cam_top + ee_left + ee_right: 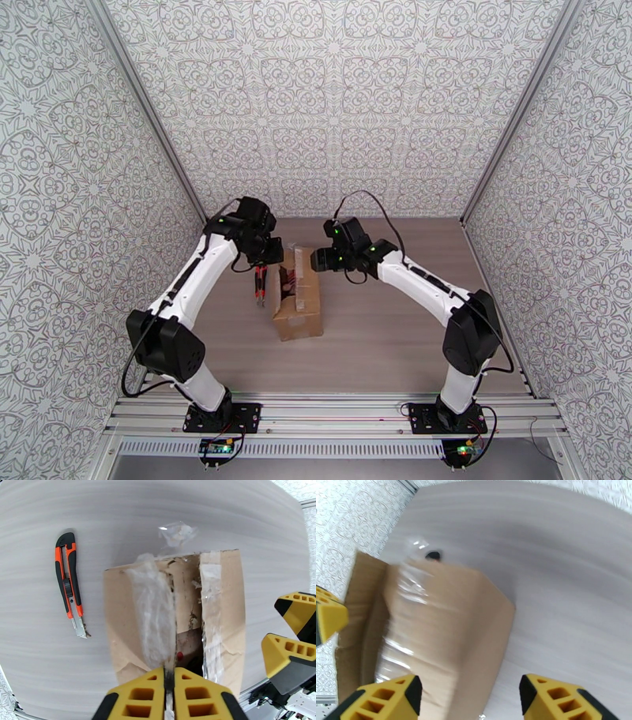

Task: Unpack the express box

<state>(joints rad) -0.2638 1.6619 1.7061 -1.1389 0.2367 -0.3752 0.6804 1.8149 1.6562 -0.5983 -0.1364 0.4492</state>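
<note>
My left gripper [169, 683] is clenched on the edge of a top flap of the express box [134, 610]. The box sits mid-counter [79, 503] with its taped seam split. My right gripper [470, 695] hangs released over the box, toward its 1 o'clock end seen from above. An orange-and-black utility knife [69, 582] lies at the box's 9 o'clock.

From here I read the express box [118, 614] as matt brown corrugated cardboard, rough and fibrous along its torn edges. The tape [152, 610] on its flaps is clear plastic film, glossy and crinkled. The utility knife [68, 574] has a smooth orange-and-black plastic handle and a dull metal blade. The table [158, 511] looks like pale wood-grain laminate, smooth and satin. The left gripper [169, 673] has matt yellow moulded-plastic fingers.
</note>
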